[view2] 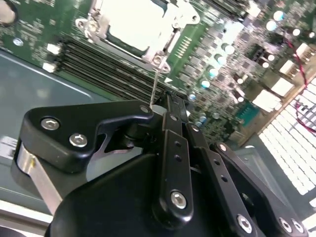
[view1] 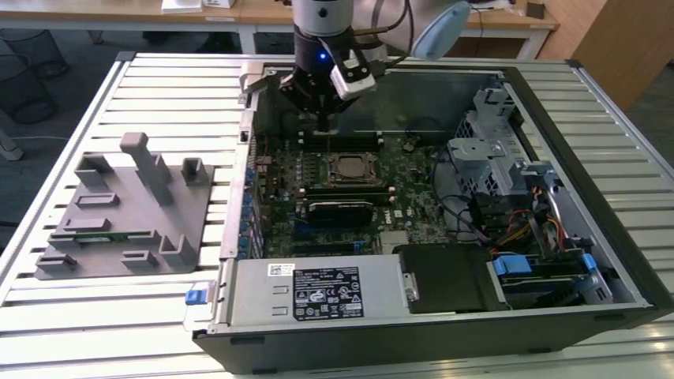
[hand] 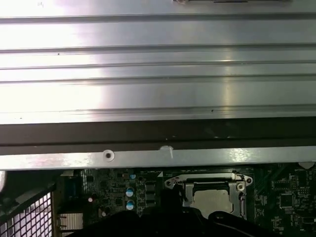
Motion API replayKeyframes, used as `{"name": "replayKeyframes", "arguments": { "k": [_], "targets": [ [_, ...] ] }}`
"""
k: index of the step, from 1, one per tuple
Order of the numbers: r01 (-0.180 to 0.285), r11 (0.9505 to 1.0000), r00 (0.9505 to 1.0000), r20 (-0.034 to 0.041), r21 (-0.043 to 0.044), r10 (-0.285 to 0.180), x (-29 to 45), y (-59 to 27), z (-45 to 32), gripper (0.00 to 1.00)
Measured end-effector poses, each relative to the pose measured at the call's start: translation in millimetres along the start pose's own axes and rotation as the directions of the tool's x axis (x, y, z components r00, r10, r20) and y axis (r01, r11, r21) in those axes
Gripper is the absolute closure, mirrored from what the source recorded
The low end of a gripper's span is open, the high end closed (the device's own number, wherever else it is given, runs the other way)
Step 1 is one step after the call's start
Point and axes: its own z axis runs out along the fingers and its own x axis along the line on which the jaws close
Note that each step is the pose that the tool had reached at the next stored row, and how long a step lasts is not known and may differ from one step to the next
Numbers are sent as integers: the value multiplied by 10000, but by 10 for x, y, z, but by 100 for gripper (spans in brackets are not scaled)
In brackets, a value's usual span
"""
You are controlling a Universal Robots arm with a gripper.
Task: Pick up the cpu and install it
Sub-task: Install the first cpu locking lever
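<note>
The cpu (view1: 351, 168), a silvery square chip, lies flat inside the metal-framed socket in the middle of the motherboard. It also shows in the second wrist view (view2: 131, 22) and in the first wrist view (hand: 213, 200). My gripper (view1: 319, 122) hangs over the board just beyond the socket, toward the case's far wall. Its black fingers (view2: 170, 116) are pressed together, shut, with no chip between them. A thin metal lever (view2: 156, 81) rises from the socket's corner up to the fingertips; whether it is gripped I cannot tell.
The open computer case (view1: 621, 260) lies on a slatted metal table (view1: 158, 87). A grey power supply (view1: 316, 290) fills its near side, and drive cages and cables (view1: 506, 181) sit at the exterior view's right. A grey fixture (view1: 126, 213) holding a green memory stick (view1: 100, 234) stands at the left.
</note>
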Motion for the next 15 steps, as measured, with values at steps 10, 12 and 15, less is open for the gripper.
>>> {"name": "replayKeyframes", "arguments": {
  "k": [10,12,15],
  "targets": [
    [4,10000,9998,174,-58,-3,-106,-9,23,89],
    [-1,9997,9999,166,-253,5,-107,-35,32,89],
    [-5,9989,9999,157,-463,13,-108,-54,51,89]
  ]
}}
